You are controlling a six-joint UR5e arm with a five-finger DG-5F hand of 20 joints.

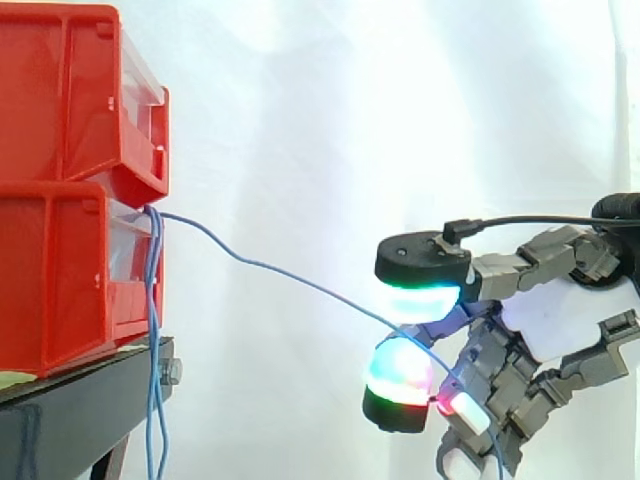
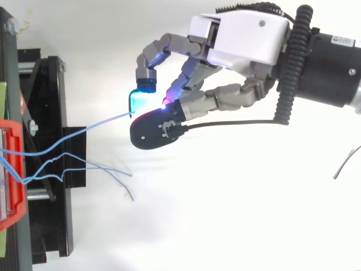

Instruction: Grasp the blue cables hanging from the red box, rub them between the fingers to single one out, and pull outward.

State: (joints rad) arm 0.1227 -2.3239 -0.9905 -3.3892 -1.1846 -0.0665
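Note:
Two red bins [image 1: 60, 190] are stacked on a black stand [image 1: 80, 410] at the left. Blue cables come out of the gap between them. One blue cable [image 1: 290, 280] runs taut and slanting down to the right, into my hand [image 1: 560, 320]. The thumb and curled fingers pinch this cable between glowing fingertips [image 1: 400, 375], and its loose end trails below the hand. From above, the same pinched cable [image 2: 101, 121] reaches my hand [image 2: 242, 34] from the bin's front [image 2: 14, 169]. The other blue cables [image 1: 155, 400] hang straight down beside the stand, apart from the hand.
A white curtain [image 1: 350, 120] backs the scene. Seen from above, the loose cable ends [image 2: 115, 172] spread over the black stand [image 2: 53, 169] and past it. A short grey strip [image 2: 345, 164] lies at the right edge.

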